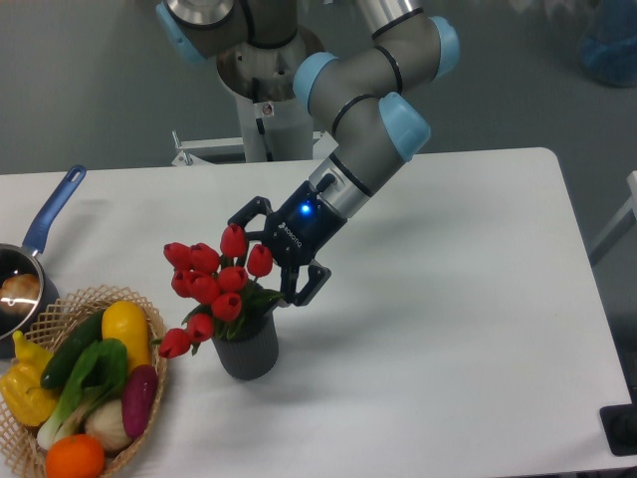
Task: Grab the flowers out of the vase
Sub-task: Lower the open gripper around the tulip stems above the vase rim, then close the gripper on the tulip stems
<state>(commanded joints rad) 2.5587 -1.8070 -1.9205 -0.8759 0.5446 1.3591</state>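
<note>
About ten red tulip buds make the flowers (pixel 214 284), and they stand in the vase (pixel 246 349) on the white table (pixel 448 329). The bunch is wider than the vase and leans to the left side of the picture, so the lowest bud hangs over the vase rim near the basket. Some green leaves show between the buds and the dark grey vase, just above its rim. The vase stands upright, near the front middle of the table.

The gripper (pixel 271 247) is at the right side of the bunch, tilted down toward it. Its two black fingers (pixel 309 282) are spread wide apart; one is above and behind the top buds, the other is low beside the leaves at the vase rim. I cannot tell if the fingers touch the flowers, but they are not closed on anything. A blue light shines on the wrist.

To the left, just beside the vase, is a wicker basket (pixel 55 309) with colourful vegetables (pixel 95 373). Behind it, at the table edge, stands a metal saucepan (pixel 22 284) with a blue handle.
</note>
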